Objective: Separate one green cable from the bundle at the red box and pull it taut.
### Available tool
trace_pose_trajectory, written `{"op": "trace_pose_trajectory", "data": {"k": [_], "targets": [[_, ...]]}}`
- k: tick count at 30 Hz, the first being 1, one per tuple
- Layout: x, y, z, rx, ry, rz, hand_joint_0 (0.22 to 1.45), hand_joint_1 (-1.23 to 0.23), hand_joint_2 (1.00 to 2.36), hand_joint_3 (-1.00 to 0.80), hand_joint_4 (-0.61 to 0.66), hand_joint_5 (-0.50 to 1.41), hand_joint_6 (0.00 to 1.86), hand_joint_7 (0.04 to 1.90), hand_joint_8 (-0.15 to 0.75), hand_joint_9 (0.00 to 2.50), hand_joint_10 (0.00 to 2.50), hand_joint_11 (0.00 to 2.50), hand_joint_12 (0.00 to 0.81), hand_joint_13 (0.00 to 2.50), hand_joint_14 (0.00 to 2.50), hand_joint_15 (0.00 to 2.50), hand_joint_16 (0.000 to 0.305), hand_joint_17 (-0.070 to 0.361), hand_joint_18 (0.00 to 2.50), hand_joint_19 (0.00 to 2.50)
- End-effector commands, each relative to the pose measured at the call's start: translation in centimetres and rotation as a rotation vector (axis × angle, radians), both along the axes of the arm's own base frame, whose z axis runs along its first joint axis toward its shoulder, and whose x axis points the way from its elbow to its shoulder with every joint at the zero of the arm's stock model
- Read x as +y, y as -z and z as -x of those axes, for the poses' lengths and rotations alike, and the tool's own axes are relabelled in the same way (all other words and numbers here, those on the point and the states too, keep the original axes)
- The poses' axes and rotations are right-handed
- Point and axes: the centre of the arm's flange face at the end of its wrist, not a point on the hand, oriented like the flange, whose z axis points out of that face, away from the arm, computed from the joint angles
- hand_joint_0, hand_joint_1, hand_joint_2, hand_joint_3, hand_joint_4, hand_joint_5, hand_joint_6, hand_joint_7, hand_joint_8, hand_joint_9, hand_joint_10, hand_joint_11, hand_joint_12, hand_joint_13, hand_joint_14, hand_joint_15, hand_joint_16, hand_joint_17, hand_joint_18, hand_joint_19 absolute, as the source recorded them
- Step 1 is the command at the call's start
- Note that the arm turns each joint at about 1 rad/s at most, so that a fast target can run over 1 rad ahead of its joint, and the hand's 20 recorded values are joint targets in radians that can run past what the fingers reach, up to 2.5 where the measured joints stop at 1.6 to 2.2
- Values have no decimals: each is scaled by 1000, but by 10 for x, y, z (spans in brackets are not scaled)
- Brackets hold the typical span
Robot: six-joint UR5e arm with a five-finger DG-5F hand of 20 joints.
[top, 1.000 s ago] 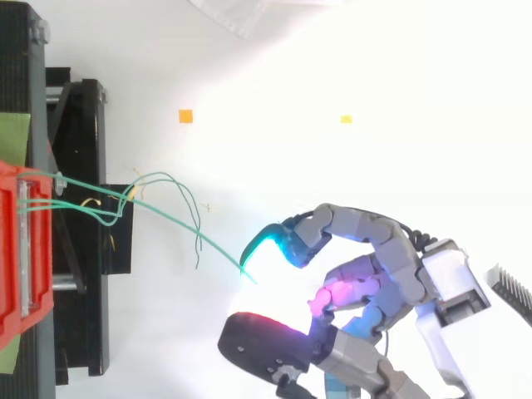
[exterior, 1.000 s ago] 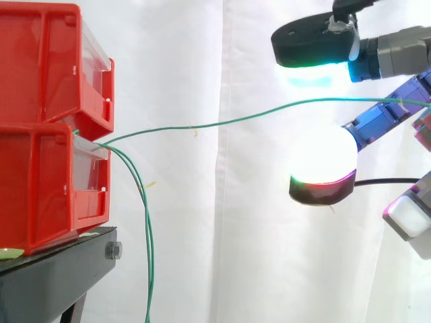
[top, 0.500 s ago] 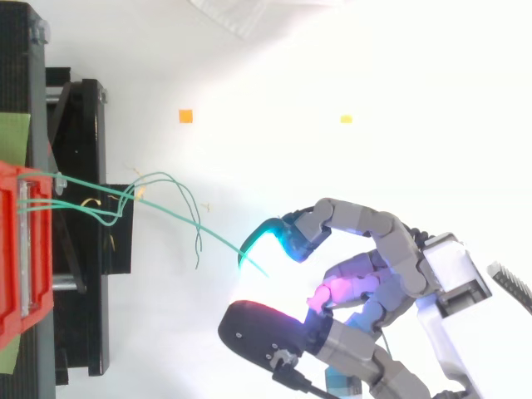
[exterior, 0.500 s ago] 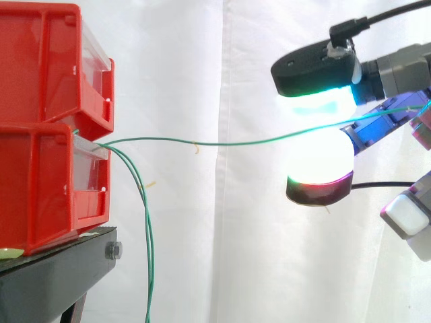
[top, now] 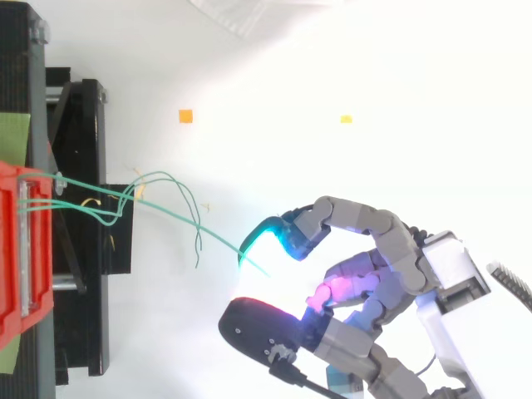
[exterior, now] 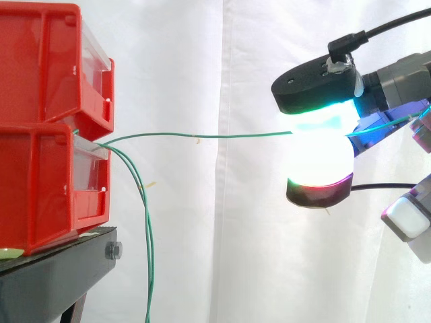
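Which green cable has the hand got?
The level cable, running from the lower red bin across to the hand, which pinches it. The other two cables hang down beside the black stand.

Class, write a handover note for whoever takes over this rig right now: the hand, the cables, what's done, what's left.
The hand pinches one green cable.
That cable runs almost level from the lower red bin to the hand. Two other cables hang down past the black stand.
Done: one cable separated.
Left: probably a little more pull, as it bends slightly by the bin.
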Motion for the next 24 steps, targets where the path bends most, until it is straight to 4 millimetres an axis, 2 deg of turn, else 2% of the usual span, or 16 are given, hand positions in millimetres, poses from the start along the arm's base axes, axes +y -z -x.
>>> {"op": "trace_pose_trajectory", "data": {"k": [1,7,14,24], "targets": [[-1,0,0,1,1,-1,686,-743,1013,-333,1,26,781,1072,261,1841,32,1015,335,1223,25,752,41,92,810,706],[-2,1,0,6,3,-11,706,-722,1012,-336,29,29,767,1126,258,1786,30,963,335,1205,25,787,40,91,785,698],[-5,2,-1,10,8,-19,711,-741,1017,-234,89,54,690,1341,234,1649,25,761,325,1198,24,819,40,90,775,682],[-8,2,-2,10,13,-19,710,-748,1016,-195,93,64,662,1444,233,1681,26,768,338,1260,24,869,40,91,815,691]]}}
